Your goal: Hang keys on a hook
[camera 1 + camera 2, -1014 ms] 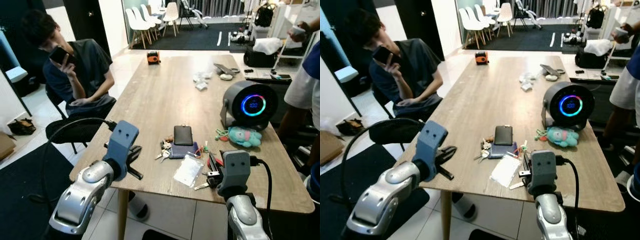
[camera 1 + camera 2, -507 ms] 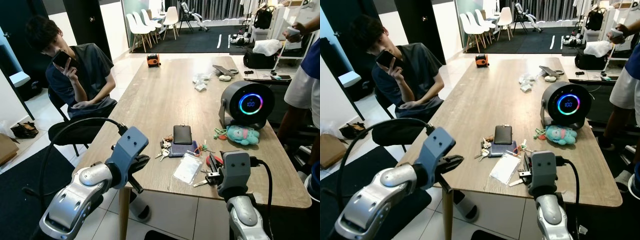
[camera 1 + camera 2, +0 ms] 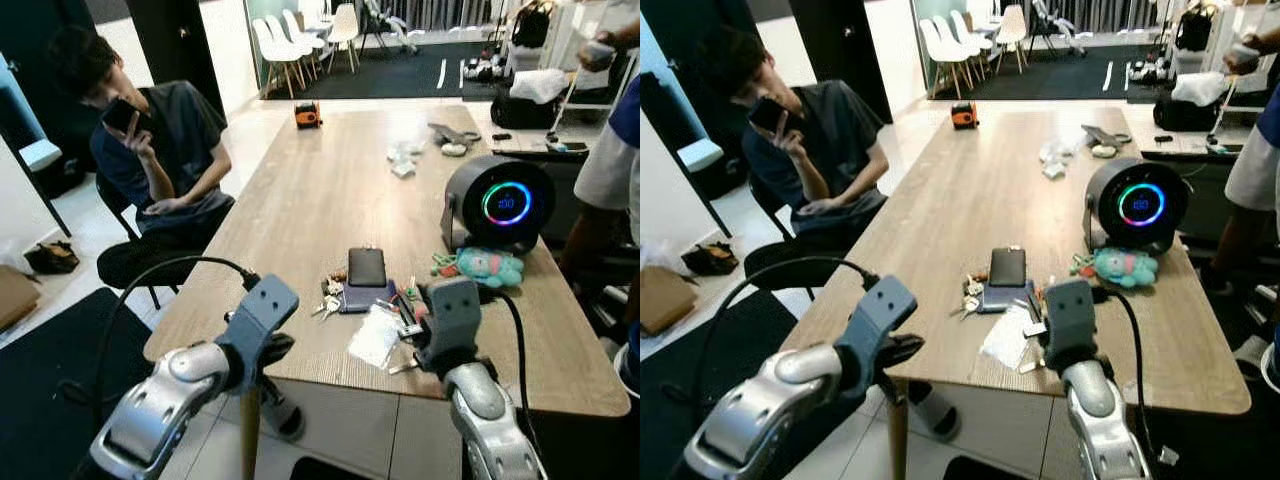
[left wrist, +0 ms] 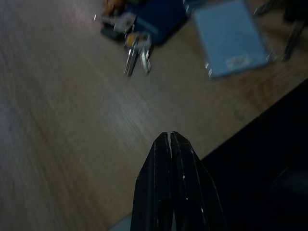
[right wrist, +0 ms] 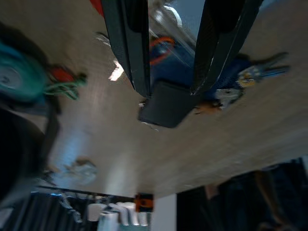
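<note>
keys [image 3: 327, 298] on table [image 3: 300, 200], left of phone [image 3: 366, 267]

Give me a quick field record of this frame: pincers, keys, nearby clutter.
left pincer: shut, over the table's near edge
right pincer: open, empty, above the clutter
keys: flat on the table, left of the phone
plastic pouch: by the near edge
plush toy: in front of the round speaker
person: seated on the left

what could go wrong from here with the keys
The keys lie tight against the wallet and phone, so the open right gripper above that pile may catch the wrong item. The plastic sleeve near the table edge could get swept off.
</note>
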Controlling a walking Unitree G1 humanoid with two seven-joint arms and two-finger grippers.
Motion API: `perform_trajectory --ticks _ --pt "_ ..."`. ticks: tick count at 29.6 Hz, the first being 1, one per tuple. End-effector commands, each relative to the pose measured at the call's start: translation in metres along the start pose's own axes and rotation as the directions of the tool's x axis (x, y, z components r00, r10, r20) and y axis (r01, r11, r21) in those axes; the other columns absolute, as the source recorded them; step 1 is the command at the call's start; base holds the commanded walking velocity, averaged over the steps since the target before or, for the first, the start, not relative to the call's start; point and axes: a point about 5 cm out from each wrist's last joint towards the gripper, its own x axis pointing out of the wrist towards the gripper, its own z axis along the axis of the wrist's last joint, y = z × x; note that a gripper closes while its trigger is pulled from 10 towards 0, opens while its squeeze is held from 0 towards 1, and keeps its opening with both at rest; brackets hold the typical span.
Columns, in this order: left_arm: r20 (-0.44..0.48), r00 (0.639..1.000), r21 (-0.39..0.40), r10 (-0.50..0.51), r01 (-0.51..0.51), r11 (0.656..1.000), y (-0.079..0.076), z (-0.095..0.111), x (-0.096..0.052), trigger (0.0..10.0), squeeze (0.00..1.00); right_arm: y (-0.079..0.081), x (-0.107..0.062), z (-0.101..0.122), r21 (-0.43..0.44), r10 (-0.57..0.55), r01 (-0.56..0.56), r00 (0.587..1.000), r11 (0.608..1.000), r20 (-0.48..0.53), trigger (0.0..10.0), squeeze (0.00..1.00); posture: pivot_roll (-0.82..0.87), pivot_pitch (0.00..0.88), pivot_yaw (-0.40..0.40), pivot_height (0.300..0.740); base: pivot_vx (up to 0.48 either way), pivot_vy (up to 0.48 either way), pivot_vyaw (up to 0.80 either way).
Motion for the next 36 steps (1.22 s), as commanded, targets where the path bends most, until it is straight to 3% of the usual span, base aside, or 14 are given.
perform_trajectory --ticks 1,5,9,12,17,18,20,24,30,31,33,36 --pt "-0.025 0.999 0.01 0.02 -0.02 1.0 0.005 -0.006 -0.005 10.0 0.0 0.01 -0.002 -0.007 0.024 0.044 -0.043 0.998 0.999 -0.034 10.0 0.0 0.03 0.138 0.124 0.74 0.0 0.0 0.0" --pt "0.014 0.999 -0.02 0.049 -0.049 0.999 0.004 -0.001 -0.001 10.0 0.0 0.012 -0.004 -0.01 0.094 0.029 -0.023 0.997 0.995 -0.065 10.0 0.0 0.04 0.137 0.116 0.74 0.0 0.0 0.0" --pt "0.035 0.999 -0.025 0.033 -0.032 0.999 -0.002 0.003 0.001 10.0 0.0 0.016 -0.009 -0.015 0.163 0.09 -0.071 0.99 0.984 -0.112 10.0 0.0 0.04 0.138 0.115 0.74 0.0 0.0 0.0" --pt "0.034 0.999 -0.024 0.029 -0.029 0.999 -0.003 0.003 0.002 10.0 0.0 0.013 -0.014 -0.013 0.176 0.102 -0.079 0.987 0.981 -0.124 10.0 0.0 0.03 0.14 0.116 0.74 0.0 0.0 0.0" --pt "0.039 0.999 -0.021 0.023 -0.022 1.0 -0.003 0.004 0.005 10.0 0.0 -0.008 -0.027 -0.019 0.094 0.066 -0.042 0.961 0.995 -0.267 10.0 0.0 0.02 0.141 0.123 0.74 0.0 0.0 0.0" --pt "0.045 0.999 -0.021 0.017 -0.016 1.0 -0.004 0.006 0.007 10.0 0.0 -0.021 -0.035 -0.021 0.047 0.053 -0.04 0.942 0.998 -0.33 10.0 0.0 0.01 0.141 0.126 0.74 0.0 0.0 0.0" --pt "0.047 0.999 -0.02 0.014 -0.013 1.0 -0.004 0.006 0.007 10.0 0.0 -0.027 -0.038 -0.019 0.027 0.051 -0.045 0.938 0.999 -0.343 10.0 0.0 0.01 0.142 0.129 0.74 0.0 0.0 0.0" --pt "0.051 0.999 -0.017 0.002 -0.001 1.0 -0.006 0.007 0.011 10.0 0.0 -0.046 -0.041 -0.012 -0.015 0.032 -0.04 0.936 0.999 -0.349 10.0 0.0 -0.01 0.14 0.134 0.74 0.0 0.0 0.0" --pt "0.054 0.999 -0.015 -0.003 0.004 1.0 -0.007 0.008 0.014 10.0 0.0 -0.052 -0.04 -0.013 0.037 0.017 -0.004 0.934 0.999 -0.356 10.0 0.0 -0.01 0.139 0.135 0.74 0.0 0.0 0.0" --pt "0.057 0.998 -0.015 -0.003 0.004 1.0 -0.007 0.009 0.015 10.0 0.0 -0.055 -0.035 -0.002 0.053 -0.013 0.03 0.952 0.998 -0.305 10.0 0.0 -0.01 0.135 0.128 0.74 0.0 0.0 0.0" --pt "0.057 0.998 -0.015 -0.003 0.004 1.0 -0.007 0.009 0.015 10.0 0.0 -0.055 -0.035 -0.002 0.053 -0.013 0.03 0.952 0.998 -0.305 10.0 0.0 -0.01 0.135 0.128 0.74 0.0 0.0 0.0" --pt "0.055 0.998 -0.019 0.002 -0.001 1.0 -0.008 0.006 0.015 10.0 0.0 -0.06 -0.032 0.018 0.025 0.001 0.006 0.966 1.0 -0.257 10.0 0.0 0.0 0.134 0.121 0.74 0.0 0.0 0.0"
